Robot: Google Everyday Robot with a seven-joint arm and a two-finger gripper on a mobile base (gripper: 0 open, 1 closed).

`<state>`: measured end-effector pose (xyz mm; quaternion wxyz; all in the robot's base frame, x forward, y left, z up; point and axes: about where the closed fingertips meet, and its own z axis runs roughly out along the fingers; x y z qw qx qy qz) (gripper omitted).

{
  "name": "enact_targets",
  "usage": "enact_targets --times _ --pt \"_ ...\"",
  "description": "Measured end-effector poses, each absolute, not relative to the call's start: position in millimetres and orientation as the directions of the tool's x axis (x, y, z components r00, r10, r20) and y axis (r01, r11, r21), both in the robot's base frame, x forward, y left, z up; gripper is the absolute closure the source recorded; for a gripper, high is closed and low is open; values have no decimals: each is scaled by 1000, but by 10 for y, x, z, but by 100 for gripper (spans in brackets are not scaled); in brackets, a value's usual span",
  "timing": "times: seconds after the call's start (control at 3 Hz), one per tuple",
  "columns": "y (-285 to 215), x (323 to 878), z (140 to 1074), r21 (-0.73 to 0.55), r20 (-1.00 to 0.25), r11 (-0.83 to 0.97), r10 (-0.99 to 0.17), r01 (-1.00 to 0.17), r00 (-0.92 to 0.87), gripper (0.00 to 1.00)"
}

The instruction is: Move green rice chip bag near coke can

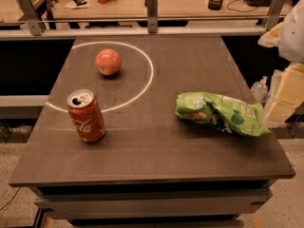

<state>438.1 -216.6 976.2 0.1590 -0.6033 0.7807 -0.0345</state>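
The green rice chip bag (217, 113) lies flat on the right side of the dark table, its long side running left to right. The coke can (86, 116) stands upright near the front left, with its silver top open. My gripper (283, 96) shows as pale yellowish blocks at the right edge of the view, just beyond the bag's right end and off the table's right side. It holds nothing that I can see. A wide gap of table separates the bag from the can.
A reddish-orange apple (108, 61) sits at the back left inside a white painted circle (151, 70). A metal rail (152, 30) runs along the table's far edge. The floor lies beyond the table's (156, 156) front and side edges.
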Motion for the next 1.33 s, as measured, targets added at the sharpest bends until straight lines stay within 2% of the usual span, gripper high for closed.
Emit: enact_targets --times 0.67,1.33 --pt "-2106 4351 9676 -252 -238 286 -944 -924 -227 0" --pt "-1939 4368 9179 -267 -246 351 -925 -898 -288 0"
